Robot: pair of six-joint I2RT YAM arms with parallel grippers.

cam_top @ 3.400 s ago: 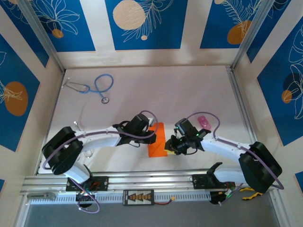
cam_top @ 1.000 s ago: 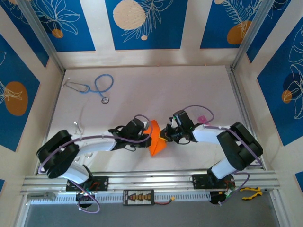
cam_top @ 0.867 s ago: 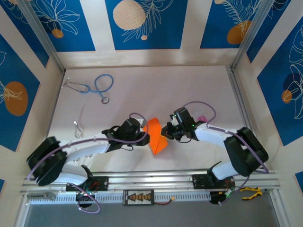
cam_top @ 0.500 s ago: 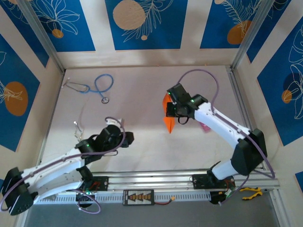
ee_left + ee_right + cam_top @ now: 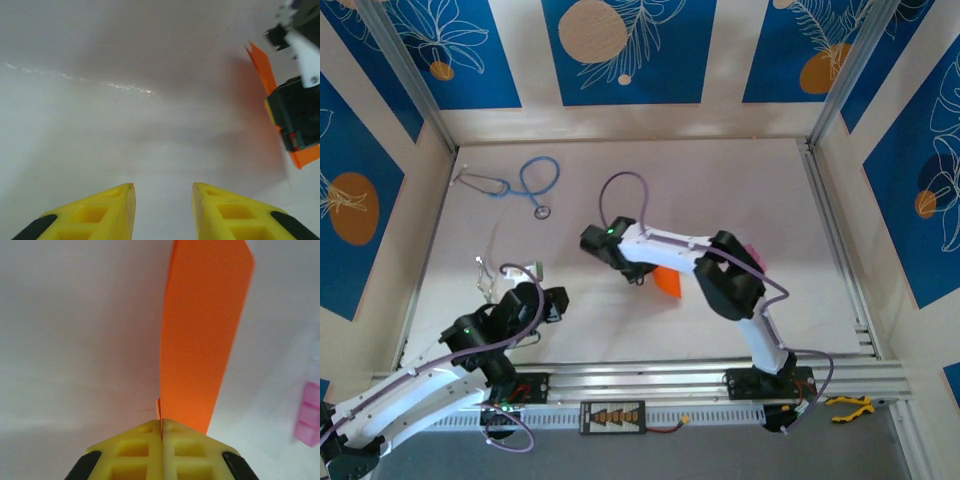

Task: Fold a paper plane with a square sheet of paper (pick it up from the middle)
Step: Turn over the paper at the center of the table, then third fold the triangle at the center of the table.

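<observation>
You had the right gripper (image 5: 161,427) clenched on the folded orange paper (image 5: 205,335). In the right wrist view its yellow jaws met with no gap, pinching the paper near its middle along a crease. One end ran up the frame as a narrow flap standing on edge. From overhead, the paper (image 5: 667,282) showed just below the middle of the frame, tucked under the right arm's white link. I could not tell whether it touched the table (image 5: 620,180). The left gripper (image 5: 163,200) was released, with bare table showing between its jaws. It sat well apart from the paper, which appeared at the right edge of its wrist view.

My judgement is that you were carrying the folded piece one-handed, to lay it down or work its next crease. Doing that well called for these things:

- The pinch needed to hold on the crease, since thin paper held at one point will sag or twist.
- You should have brought the flap down flat rather than on edge, so the folds did not spring open.
- The small pink thing (image 5: 310,415) lay low at the right of the right wrist view, so the paper was better set clear of it.
- The stethoscope (image 5: 525,180) at upper left was no concern.
- The free left gripper could have pinned a loose end before you let go.
</observation>
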